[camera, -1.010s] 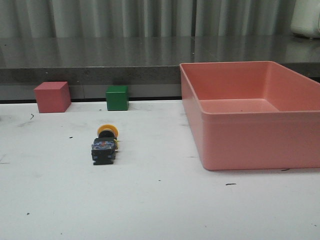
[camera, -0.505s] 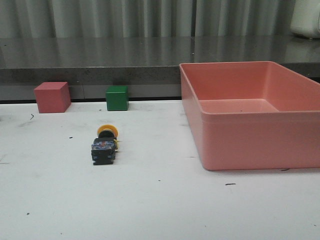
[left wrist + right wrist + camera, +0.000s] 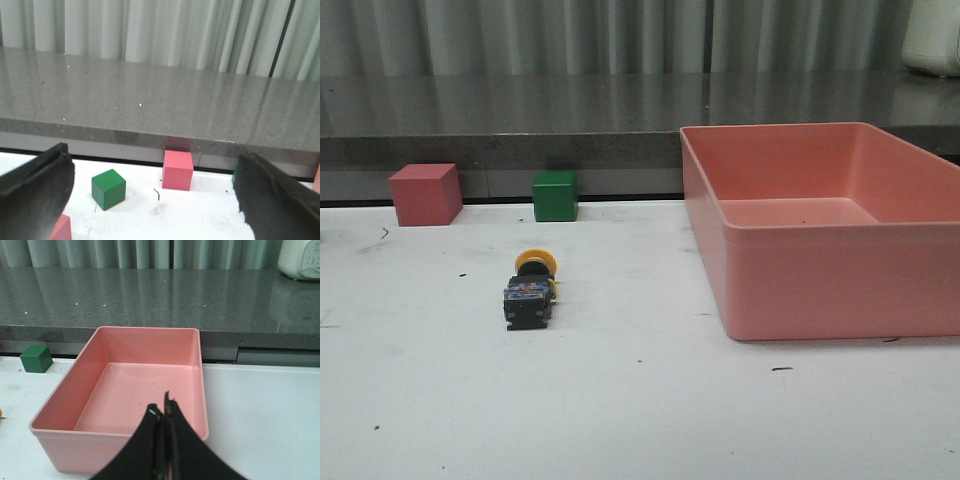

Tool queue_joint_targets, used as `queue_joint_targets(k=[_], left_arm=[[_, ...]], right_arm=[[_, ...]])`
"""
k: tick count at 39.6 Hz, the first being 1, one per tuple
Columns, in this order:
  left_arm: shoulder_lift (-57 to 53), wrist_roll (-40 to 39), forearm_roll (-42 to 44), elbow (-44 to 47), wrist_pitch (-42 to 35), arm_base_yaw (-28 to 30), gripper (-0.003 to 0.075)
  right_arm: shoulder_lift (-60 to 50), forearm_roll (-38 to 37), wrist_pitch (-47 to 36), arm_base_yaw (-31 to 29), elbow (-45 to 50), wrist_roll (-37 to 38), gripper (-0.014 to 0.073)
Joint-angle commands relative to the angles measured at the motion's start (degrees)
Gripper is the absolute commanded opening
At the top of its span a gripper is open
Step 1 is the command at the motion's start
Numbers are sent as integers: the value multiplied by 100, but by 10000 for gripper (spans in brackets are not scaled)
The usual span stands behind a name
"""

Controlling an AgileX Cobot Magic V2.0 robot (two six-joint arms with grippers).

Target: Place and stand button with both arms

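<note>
The button (image 3: 529,293) lies on its side on the white table (image 3: 640,410), left of centre. Its yellow cap (image 3: 535,262) points away from me and its black body and bluish base face me. Neither arm shows in the front view. In the left wrist view my left gripper (image 3: 153,165) is open wide, with one dark finger (image 3: 35,187) at each side and nothing between them; the button is out of that view. My right gripper (image 3: 162,407) is shut with its fingers pressed together and empty, held back in front of the pink bin (image 3: 100,442).
A large empty pink bin (image 3: 790,290) fills the table's right side. A pink-red cube (image 3: 424,194) and a green cube (image 3: 554,196) stand at the back against the grey ledge (image 3: 520,150). The left wrist view shows a green cube (image 3: 108,188) and a pink cube (image 3: 177,169).
</note>
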Motion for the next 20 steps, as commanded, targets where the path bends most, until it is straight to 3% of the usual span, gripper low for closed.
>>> queue_joint_targets(k=[1,20], left_arm=[[542,-4,-60,-456,-190,-188,618],[4132,-4,-124,-2899,2060,-2238,618]], right_arm=[[43,-47,-456,-31,-142,-56,-70],[43,-47,-456,-31,-142,-56,-70]])
